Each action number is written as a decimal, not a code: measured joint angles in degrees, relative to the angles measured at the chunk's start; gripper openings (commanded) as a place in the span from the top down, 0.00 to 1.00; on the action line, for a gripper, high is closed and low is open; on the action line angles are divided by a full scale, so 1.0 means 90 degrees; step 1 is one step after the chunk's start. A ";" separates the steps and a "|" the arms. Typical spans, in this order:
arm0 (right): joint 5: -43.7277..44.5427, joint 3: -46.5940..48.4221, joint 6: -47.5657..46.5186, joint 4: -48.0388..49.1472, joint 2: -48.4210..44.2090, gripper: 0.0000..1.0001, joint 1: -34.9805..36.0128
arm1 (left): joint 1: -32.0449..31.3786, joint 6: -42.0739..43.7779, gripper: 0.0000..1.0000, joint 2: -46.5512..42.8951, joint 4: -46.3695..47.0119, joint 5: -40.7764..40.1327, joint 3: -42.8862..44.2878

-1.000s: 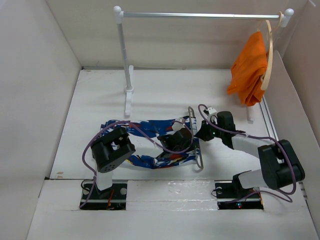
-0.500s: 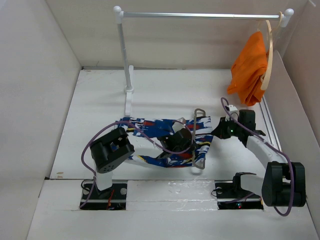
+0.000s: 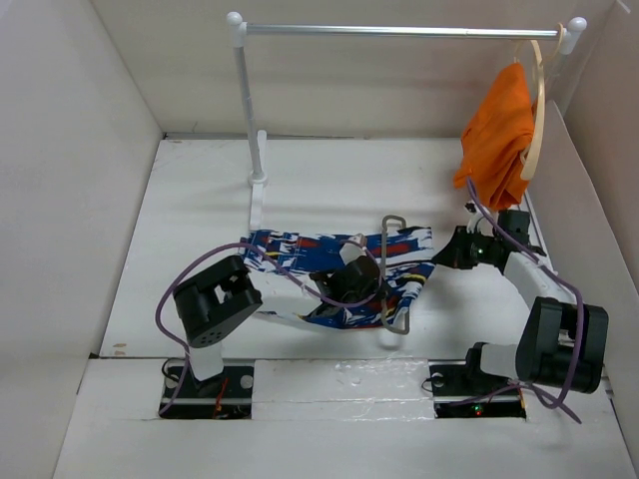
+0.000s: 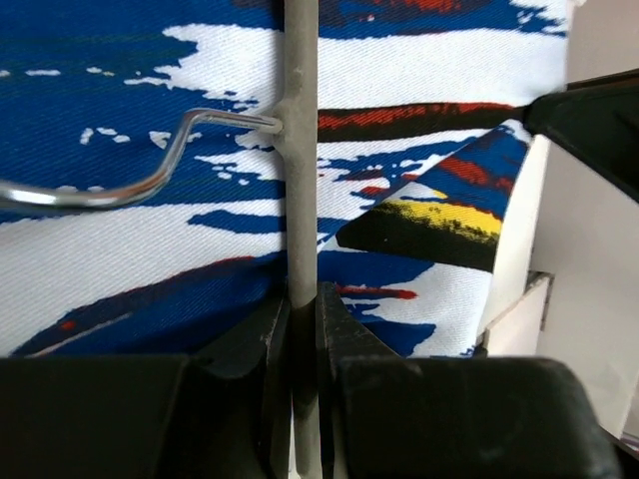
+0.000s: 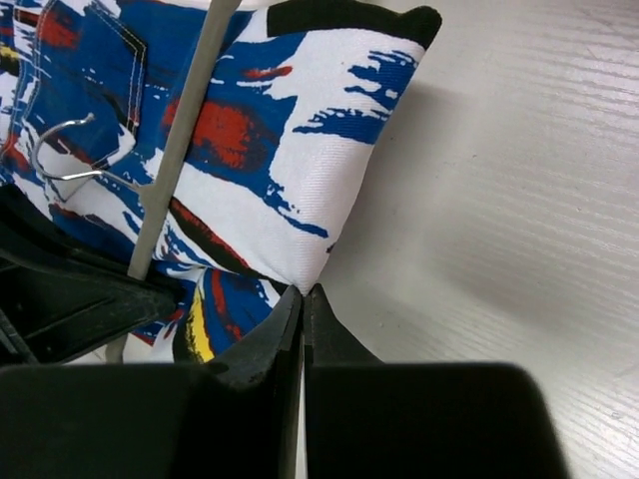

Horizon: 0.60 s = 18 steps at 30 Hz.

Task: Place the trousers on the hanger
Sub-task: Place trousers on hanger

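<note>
The left claw [image 4: 305, 321] is clamped on the hanger [image 4: 300, 150] lying across the trousers [image 5: 290, 170], while the right claw [image 5: 303, 297] pinches their folded edge over the surface [image 5: 519, 200].

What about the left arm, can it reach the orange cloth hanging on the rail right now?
Probably not. Its claw is shut on the wire hanger lying over the trousers, and the orange cloth hangs at the far right end of the rail, beyond the right arm.

We see the trousers [image 3: 300, 249] dark blue, streaked jaggedly with red, white, yellow and black. The hanger [image 4: 300, 200] is grey; the other garment [image 3: 496, 135] is plain orange.
</note>
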 measured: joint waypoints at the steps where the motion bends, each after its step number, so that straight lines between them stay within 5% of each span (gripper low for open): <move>1: 0.0007 0.0036 -0.0027 -0.0039 0.0034 0.75 0.0010 | -0.0027 0.0005 1.00 0.0083 -0.0044 0.0000 0.0080; 3: 0.0262 0.0168 -0.0194 -0.0095 0.0087 0.37 0.0024 | -0.0075 0.0061 1.00 0.0306 -0.0240 -0.0002 0.0335; 6: 0.0729 0.0299 -0.0619 -0.0005 0.0027 0.25 -0.0015 | -0.0153 0.0107 1.00 0.0556 -0.0520 -0.0029 0.0566; 18: 0.0605 -0.1605 -0.0889 -0.0675 -0.1938 0.25 0.0767 | -0.0182 0.0182 1.00 0.0782 -0.0818 -0.0063 0.0945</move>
